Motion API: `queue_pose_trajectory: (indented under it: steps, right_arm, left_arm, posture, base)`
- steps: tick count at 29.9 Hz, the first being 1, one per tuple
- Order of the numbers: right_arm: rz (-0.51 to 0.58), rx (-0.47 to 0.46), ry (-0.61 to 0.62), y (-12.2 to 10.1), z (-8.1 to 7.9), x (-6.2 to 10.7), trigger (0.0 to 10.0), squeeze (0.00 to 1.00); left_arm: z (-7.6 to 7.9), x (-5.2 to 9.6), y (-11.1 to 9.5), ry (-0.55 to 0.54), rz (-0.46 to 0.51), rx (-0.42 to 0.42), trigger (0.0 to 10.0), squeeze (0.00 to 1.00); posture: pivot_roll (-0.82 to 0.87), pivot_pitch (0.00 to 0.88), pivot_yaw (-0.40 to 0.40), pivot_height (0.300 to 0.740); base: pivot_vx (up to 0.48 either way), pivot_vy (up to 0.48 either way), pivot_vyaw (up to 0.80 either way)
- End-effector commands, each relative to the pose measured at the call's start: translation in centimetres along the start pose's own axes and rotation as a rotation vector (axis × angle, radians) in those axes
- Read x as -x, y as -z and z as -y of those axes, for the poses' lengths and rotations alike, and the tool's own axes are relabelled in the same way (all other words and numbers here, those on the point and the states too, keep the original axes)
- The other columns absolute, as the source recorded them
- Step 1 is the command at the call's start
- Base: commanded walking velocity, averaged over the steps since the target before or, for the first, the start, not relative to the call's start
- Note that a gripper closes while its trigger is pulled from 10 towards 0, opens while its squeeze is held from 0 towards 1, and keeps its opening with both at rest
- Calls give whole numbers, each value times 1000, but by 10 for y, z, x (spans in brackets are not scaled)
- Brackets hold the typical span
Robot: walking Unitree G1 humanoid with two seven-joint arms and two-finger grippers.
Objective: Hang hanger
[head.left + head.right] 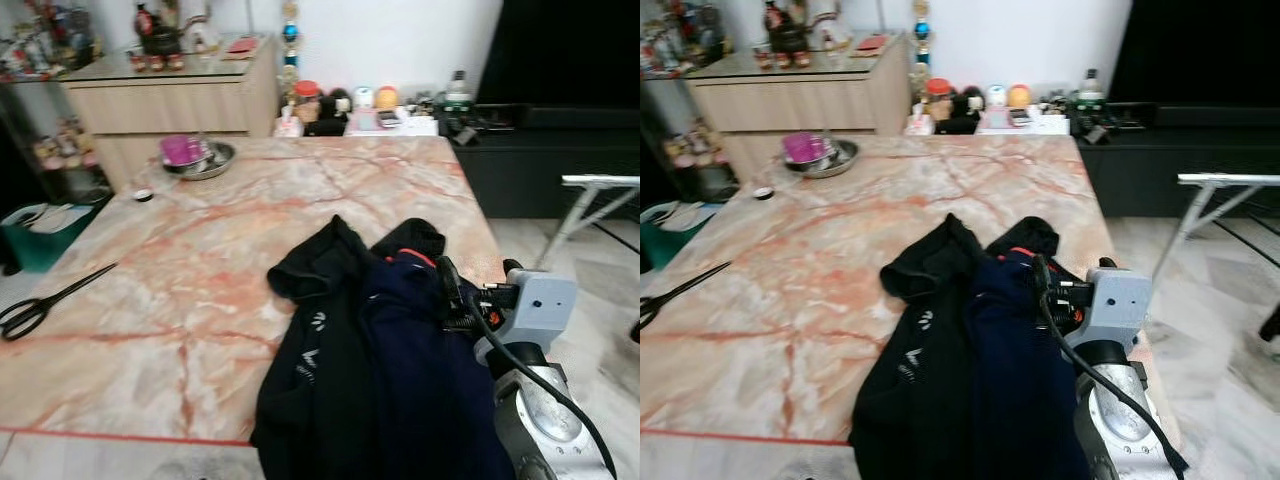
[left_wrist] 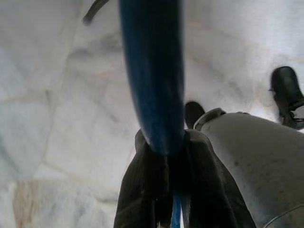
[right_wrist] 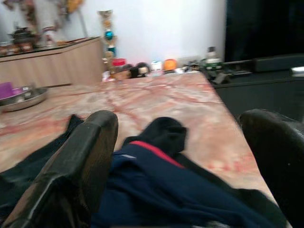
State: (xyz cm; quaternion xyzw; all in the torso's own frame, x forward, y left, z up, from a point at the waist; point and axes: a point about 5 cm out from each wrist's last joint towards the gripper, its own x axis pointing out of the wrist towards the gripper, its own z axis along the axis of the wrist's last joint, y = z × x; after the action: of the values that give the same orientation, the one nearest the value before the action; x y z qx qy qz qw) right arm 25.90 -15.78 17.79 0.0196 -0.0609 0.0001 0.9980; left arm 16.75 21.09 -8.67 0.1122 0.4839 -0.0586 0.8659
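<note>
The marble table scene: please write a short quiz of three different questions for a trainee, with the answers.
1. True or false: the dark jacket lies at the near right edge of the marble table.
2. What does the left gripper hold? A) scissors B) a blue hanger C) a bowl
3. Fill in: the right gripper is ____ above the jacket.

Key:
1. True.
2. B. The left wrist view shows the fingers shut on the blue hanger, over the floor.
3. Open. Its two fingers stand wide apart.
</note>
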Motion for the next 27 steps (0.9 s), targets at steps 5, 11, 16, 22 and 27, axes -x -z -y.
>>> queue_pose_trajectory:
  steps: [5, 11, 16, 22, 27]
  right_arm:
    - [13, 10, -3, 0, -1, -4, 10000, 0]
    - [1, 19, 5, 3, 0, -6, 10000, 0]
    - [-4, 18, 0, 4, -1, -6, 10000, 0]
    - [-10, 23, 0, 5, -1, -7, 10000, 0]
    - [-13, 26, 1, 6, -1, -8, 10000, 0]
  left_arm:
    - [0, 0, 2, -3, -4, 10, 10000, 0]
    - [0, 0, 2, -1, 1, 20, 10000, 0]
    - [0, 0, 2, 0, 0, 23, 10000, 0]
    - [1, 0, 2, 0, 0, 23, 10000, 0]
    - [0, 0, 1, 0, 1, 22, 10000, 0]
  posture:
    - [27, 38, 26, 740]
    - [29, 41, 25, 740]
    - [29, 45, 22, 740]
    - [30, 47, 22, 740]
    - [30, 49, 22, 740]
  base:
    - [0, 0, -149]
    - [-85, 0, 0]
    - [-262, 0, 0]
    - [-264, 0, 0]
    - [-158, 0, 0]
